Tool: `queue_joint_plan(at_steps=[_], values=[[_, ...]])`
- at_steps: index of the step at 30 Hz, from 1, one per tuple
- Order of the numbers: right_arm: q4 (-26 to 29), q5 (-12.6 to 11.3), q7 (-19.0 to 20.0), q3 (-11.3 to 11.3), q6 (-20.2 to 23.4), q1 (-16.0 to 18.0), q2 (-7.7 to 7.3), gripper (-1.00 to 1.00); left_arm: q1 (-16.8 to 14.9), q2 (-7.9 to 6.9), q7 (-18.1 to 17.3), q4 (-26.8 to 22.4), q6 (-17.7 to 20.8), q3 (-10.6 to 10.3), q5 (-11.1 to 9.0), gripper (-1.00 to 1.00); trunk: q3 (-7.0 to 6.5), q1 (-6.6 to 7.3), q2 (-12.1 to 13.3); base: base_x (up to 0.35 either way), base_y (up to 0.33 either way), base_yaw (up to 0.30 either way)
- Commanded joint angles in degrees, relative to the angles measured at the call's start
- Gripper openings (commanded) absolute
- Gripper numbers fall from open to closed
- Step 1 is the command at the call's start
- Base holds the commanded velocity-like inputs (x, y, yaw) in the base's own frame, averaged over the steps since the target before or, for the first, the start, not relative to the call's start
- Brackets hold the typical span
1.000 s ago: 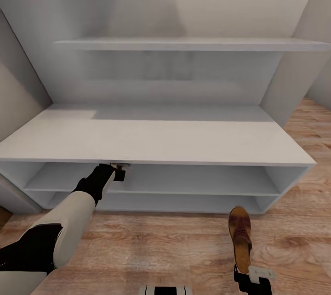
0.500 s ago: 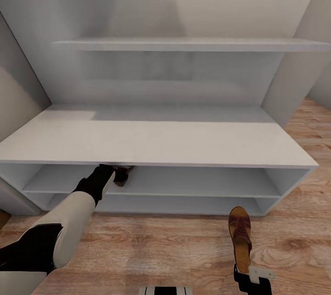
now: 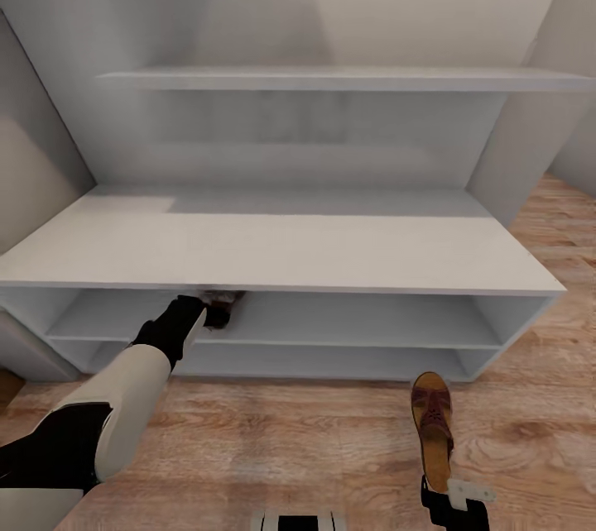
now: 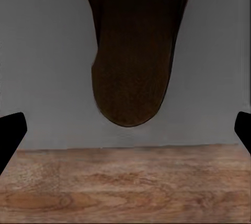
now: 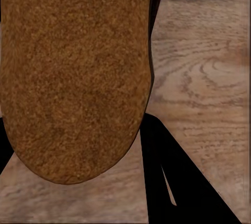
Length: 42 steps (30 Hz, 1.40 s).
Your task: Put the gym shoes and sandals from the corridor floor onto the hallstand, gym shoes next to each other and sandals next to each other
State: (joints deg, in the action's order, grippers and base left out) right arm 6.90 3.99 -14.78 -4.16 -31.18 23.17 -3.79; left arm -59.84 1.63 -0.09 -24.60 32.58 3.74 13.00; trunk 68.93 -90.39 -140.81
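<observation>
From the head camera I see my left arm [image 3: 124, 399] reaching forward from the lower left, its gripper [image 3: 217, 312] tucked just under the front lip of the hallstand [image 3: 281, 254] and into the upper open shelf. A dark brown sandal [image 3: 223, 298] lies on that upper shelf, right at the gripper and close under the hallstand's top board. In the left wrist view the sandal [image 4: 133, 51] rests on the grey shelf surface with its rounded end short of the shelf's front edge; the jaws stand wide apart, one fingertip [image 4: 11, 132] at each side of the view, neither touching the sandal. A bare strip of shelf lies between the sandal and the edge, and the corridor floor [image 4: 125, 187] shows beyond it.

The rest of the upper shelf to the right is open along its length, as are the lower shelf and the hallstand's top.

At the lower right, my right gripper [image 3: 454, 494] holds the second sandal [image 3: 433, 423] by its heel, toe pointing toward the hallstand, over the wood-plank corridor floor [image 3: 314, 448]. It is well short of the hallstand's front. In the right wrist view the tan footbed [image 5: 73, 72] lies between the jaws, which are closed on it.
</observation>
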Motion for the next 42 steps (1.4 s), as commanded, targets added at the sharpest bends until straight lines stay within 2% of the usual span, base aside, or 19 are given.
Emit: queue_joint_plan(at_steps=[1,19,22,23,24,27,28,30,31,37,38,42], values=[[-0.05,0.23,0.10,-0.43,-0.20,0.03,0.01,-1.00,-0.01,0.07,-0.01,-0.12,0.24,0.39,0.27,1.00,0.04,0.04,-0.02,-0.274,0.000,0.000],[-0.05,0.23,0.10,-0.43,-0.20,0.03,0.01,-1.00,0.17,-0.06,-0.07,-0.29,0.25,0.39,0.26,1.00,0.04,0.04,-0.02,-0.331,0.000,0.000],[-0.05,0.23,0.10,-0.43,-0.20,0.03,0.01,-1.00,1.20,-0.57,-0.20,-0.18,0.05,0.41,0.11,1.00,0.04,0.04,-0.02,-0.340,0.027,0.000],[-0.05,0.23,0.10,-0.42,-0.20,0.03,0.01,-1.00,3.31,-1.55,-0.42,-0.40,-0.39,0.49,-0.23,1.00,0.04,0.04,-0.02,-0.335,0.100,0.000],[-0.05,0.23,0.10,-0.42,-0.20,0.03,0.01,-1.00,3.91,-1.85,-0.47,-0.47,-0.62,0.51,-0.34,1.00,0.04,0.04,-0.02,-0.331,0.112,0.000],[-0.05,0.23,0.10,-0.41,-0.20,0.03,0.01,-1.00,6.51,-2.90,-0.61,-0.58,-2.92,0.59,-0.96,1.00,0.04,0.04,-0.02,-0.313,0.152,0.000],[-0.05,0.23,0.10,-0.41,-0.20,0.03,0.05,-1.00,8.04,-3.38,-0.66,-0.58,-4.90,0.68,-1.51,1.00,0.04,0.04,-0.02,-0.266,0.190,0.000],[-0.05,0.23,0.10,-0.41,-0.20,0.03,0.07,-1.00,13.34,-4.88,-0.88,-0.55,-11.81,1.36,-4.19,1.00,0.04,0.04,-0.02,-0.155,0.229,0.000],[-0.05,0.23,0.10,-0.43,-0.20,0.03,0.05,-1.00,15.18,-5.33,-1.07,-0.54,-13.91,1.53,-5.16,1.00,0.04,0.04,-0.02,-0.077,0.262,0.000],[-0.05,0.23,0.14,-0.42,-0.20,0.03,0.07,-1.00,21.66,-7.12,-2.27,-0.59,-21.38,1.81,-7.61,1.00,0.04,0.04,-0.02,-0.034,0.283,0.000],[-0.05,0.23,0.16,-0.41,-0.20,0.03,0.08,-1.00,23.38,-7.76,-2.67,-0.50,-23.79,1.84,-8.23,1.00,0.04,0.04,-0.02,-0.010,0.297,0.000],[-0.09,0.26,0.18,-0.41,-0.20,0.03,0.04,-1.00,26.54,-8.96,-3.79,-0.07,-28.41,1.86,-9.79,1.00,0.04,0.04,-0.02,-0.006,0.300,0.000]])
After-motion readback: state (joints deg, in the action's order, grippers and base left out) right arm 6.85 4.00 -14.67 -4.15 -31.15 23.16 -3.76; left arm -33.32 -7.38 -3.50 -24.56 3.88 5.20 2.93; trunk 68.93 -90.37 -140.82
